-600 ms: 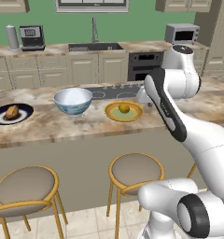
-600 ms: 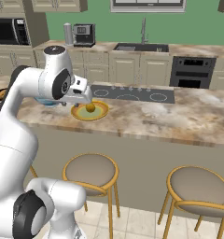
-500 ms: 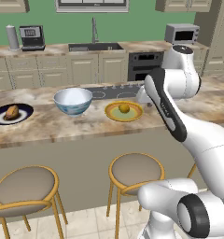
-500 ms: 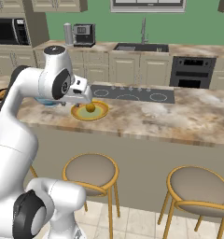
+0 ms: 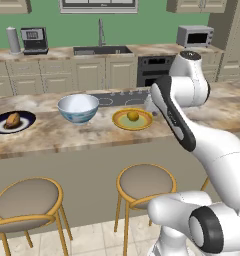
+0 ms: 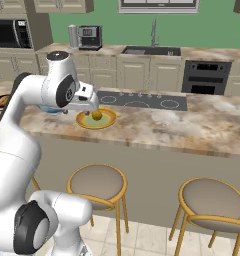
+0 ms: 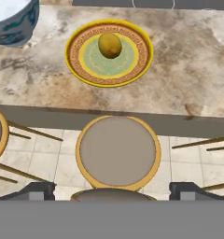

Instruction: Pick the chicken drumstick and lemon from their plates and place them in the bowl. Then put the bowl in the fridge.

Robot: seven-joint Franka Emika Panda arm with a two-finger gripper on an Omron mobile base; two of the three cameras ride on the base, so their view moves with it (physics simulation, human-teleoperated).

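Observation:
The lemon lies on the yellow-gold plate on the island counter, also seen as lemon on plate and lemon on plate. My gripper hovers above and in front of that plate, open, with nothing between its fingertips. The white and blue bowl stands left of the plate, its rim in the hand view's corner. The chicken drumstick rests on the dark plate at the far left. The fridge is out of view.
Round stools stand under the counter's front edge, one right below the hand. A black cooktop lies behind the plate. Sink, coffee machine and microwave line the back counter.

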